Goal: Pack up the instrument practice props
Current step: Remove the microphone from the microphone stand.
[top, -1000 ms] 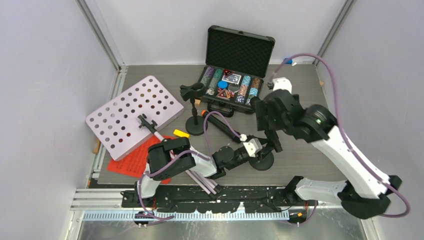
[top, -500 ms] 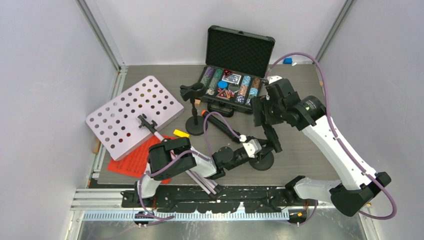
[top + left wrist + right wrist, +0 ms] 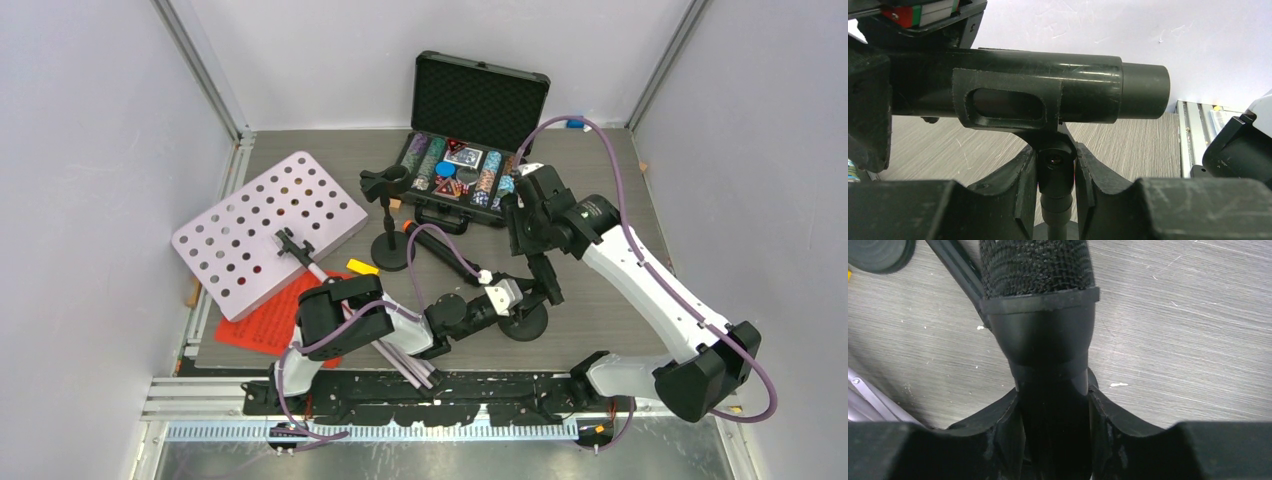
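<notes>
My overhead camera sits above and behind the arm bases (image 3: 620,375) and looks down on the whole table (image 3: 600,200), far enough back to hold everything. My left wrist camera looks level across the tabletop toward the wall (image 3: 1098,30), pressed close to the microphone (image 3: 1048,90) and its pole (image 3: 1055,175). My right wrist camera looks steeply down, just as close, onto the same microphone's mesh head (image 3: 1035,265). All three share that microphone.

Poker case (image 3: 470,185) blocks the back, music rack (image 3: 265,225) the left; table (image 3: 625,180) open rightward.
</notes>
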Tool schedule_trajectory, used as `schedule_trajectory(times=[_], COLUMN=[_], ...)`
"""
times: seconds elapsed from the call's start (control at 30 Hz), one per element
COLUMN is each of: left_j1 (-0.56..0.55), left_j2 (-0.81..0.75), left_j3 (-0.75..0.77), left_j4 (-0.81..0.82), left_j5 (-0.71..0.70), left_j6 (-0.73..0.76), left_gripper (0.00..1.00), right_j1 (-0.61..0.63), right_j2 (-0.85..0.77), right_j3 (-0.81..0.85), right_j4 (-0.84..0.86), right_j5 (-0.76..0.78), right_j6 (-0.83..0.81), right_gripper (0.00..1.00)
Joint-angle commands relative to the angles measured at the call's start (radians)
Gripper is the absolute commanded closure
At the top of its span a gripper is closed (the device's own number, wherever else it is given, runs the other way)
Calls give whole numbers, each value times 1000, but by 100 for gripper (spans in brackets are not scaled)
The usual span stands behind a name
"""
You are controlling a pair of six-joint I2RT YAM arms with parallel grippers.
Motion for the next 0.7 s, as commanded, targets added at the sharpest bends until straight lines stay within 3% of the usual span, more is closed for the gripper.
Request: schedule_trajectory(times=[0.0, 0.23, 0.67], left_j1=[-4, -4, -3], left_j2=[26, 41, 78], left_j3=[-5, 12, 33], left_j4=[-17, -17, -17], left_j5=[17, 15, -1], left_j6=[-15, -45, -127], left_gripper=[100, 100, 100], right_j1=[1, 1, 1], right_j2=[-16, -28, -169], right_j3=[6, 29, 111], right_j4=[72, 66, 83], right_j5=[21, 53, 131], right_j6=[-13, -31, -22], right_gripper=[64, 98, 100])
